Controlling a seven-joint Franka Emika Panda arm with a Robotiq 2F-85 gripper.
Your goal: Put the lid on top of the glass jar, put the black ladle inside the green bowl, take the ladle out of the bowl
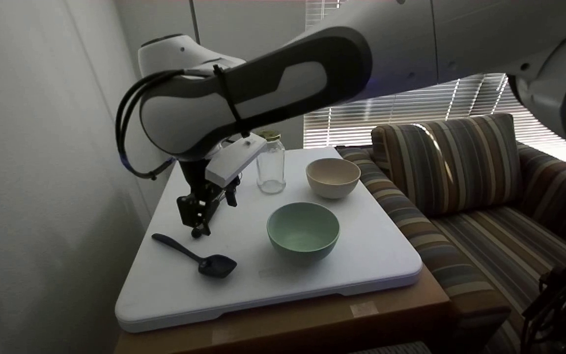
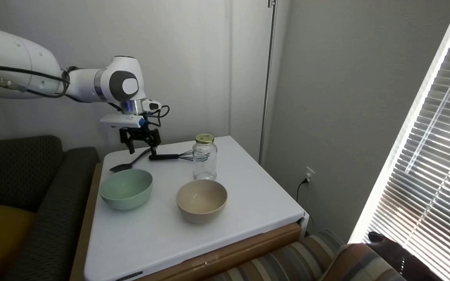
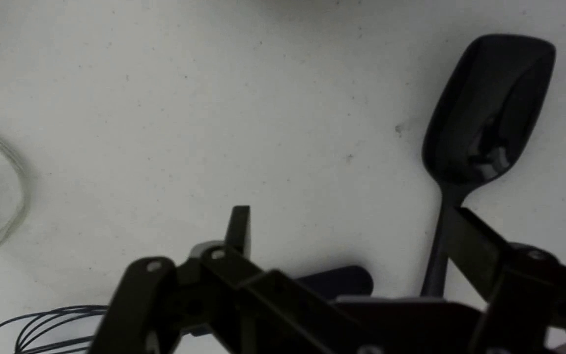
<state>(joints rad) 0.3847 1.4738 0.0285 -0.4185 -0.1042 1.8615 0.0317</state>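
- Ladle point(image 1: 207, 264): flat on the counter point(image 1: 361, 255), apart from the green bowl point(image 1: 303, 231). In an exterior view it lies at about nine o'clock from that bowl, handle pointing toward ten, scoop toward four.
- Lid point(image 2: 204, 138): level on the mouth of the jar point(image 2: 204, 168), seen in both exterior views.
- Jar: clear, upright on the counter. In an exterior view it stands at twelve o'clock from the cream bowl point(image 2: 201, 201), near it, with a gap between them.
- Green bowl: upright, at nine o'clock from the cream bowl in that same view.
- Whisk point(image 2: 164, 157): lying on the counter, at nine o'clock from the jar in that view, its wires pointing toward three and showing partly through the glass.
- Hand point(image 3: 351, 211): jaws wide apart and pointing down, above the ladle's handle and the butt of the whisk.
- In the wrist view, the ladle's scoop is at two o'clock from mid-frame; its handle drops toward six and passes behind one jaw. The whisk's butt shows lower down, between the jaws. Whether a jaw tip touches either one is unclear. Part of the jar shows at nine.
- Arm point(image 1: 312, 93): reaches over the counter from two o'clock in an exterior view.
- Armchair point(image 1: 499, 236): striped, at the counter's three o'clock side in that view.
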